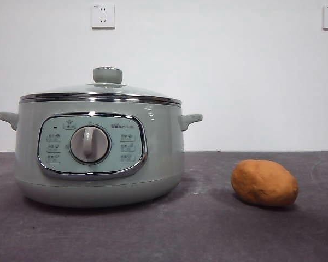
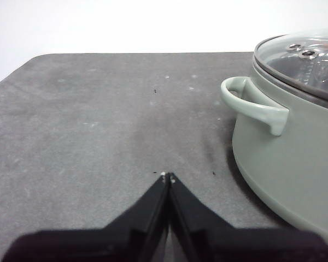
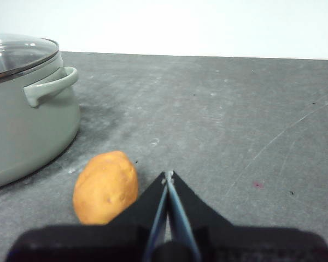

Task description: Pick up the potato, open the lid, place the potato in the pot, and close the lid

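Two things sit on the dark grey table (image 1: 208,229) — a large sage-green electric pot (image 1: 98,158), its domed glass lid (image 1: 101,90) seated on the rim, and an oval orange-brown potato (image 1: 264,183) lying apart on the bare top. The left gripper (image 2: 167,176) hangs near the pot's handle, jaws pressed together; the right gripper (image 3: 168,174), likewise closed and empty, hovers just beside the potato.

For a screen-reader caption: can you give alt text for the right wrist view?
A potato lies on the dark table just beside the shut, empty right gripper. The green pot, lid on, stands apart beyond it.
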{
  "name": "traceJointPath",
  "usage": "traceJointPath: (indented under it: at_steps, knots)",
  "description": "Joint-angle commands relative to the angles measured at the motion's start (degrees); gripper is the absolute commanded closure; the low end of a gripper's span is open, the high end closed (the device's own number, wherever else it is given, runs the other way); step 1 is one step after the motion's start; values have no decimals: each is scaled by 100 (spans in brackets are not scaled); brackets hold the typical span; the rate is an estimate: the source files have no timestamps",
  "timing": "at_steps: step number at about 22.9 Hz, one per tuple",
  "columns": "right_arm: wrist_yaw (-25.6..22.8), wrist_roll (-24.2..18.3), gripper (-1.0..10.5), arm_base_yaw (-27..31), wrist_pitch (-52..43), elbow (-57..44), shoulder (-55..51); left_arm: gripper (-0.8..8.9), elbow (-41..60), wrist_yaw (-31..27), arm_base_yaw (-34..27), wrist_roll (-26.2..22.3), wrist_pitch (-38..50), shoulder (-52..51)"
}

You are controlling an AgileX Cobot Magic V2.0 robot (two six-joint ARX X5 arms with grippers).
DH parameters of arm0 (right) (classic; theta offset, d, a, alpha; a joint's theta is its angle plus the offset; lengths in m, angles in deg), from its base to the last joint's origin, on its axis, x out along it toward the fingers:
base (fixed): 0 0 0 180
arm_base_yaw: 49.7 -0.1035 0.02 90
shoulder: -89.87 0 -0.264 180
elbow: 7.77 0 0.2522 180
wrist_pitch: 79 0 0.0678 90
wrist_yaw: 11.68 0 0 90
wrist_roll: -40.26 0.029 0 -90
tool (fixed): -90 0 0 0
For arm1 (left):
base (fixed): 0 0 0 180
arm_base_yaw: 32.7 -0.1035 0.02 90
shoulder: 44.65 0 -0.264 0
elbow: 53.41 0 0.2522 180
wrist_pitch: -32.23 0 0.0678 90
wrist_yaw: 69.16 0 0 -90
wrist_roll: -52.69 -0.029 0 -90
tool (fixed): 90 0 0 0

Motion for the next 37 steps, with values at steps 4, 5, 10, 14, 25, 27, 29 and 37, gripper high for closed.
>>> traceJointPath:
  at_steps: [4, 5, 10, 14, 25, 27, 29, 37]
  knots:
    - [11, 901, 946, -4, 39, -68, -17, 815, 98, 151, -13, 570, 39, -17]
    - [9, 1338, 946, -4, 37, -68, -17, 815, 98, 240, -9, 1019, 52, -17]
    - [0, 2708, 946, -4, 31, -68, -17, 815, 98, 588, -11, 2293, 79, -17]
    - [0, 2951, 946, -4, 28, -66, -17, 815, 98, 612, -11, 2358, 92, -17]
    - [-4, 3023, 957, -2, 44, 321, 33, 819, -68, 1808, -11, 2358, 400, -17]
    - [-2, 3136, 957, -4, 70, 492, 133, 819, -302, 1805, -11, 2354, 55, -15]
    - [-2, 3169, 957, -4, 160, 704, 273, 819, -549, 1805, -11, 2347, -297, -15]
    - [17, 3156, 957, -4, 476, 1847, 1235, 819, -1602, 2002, -11, 2286, -918, 267]
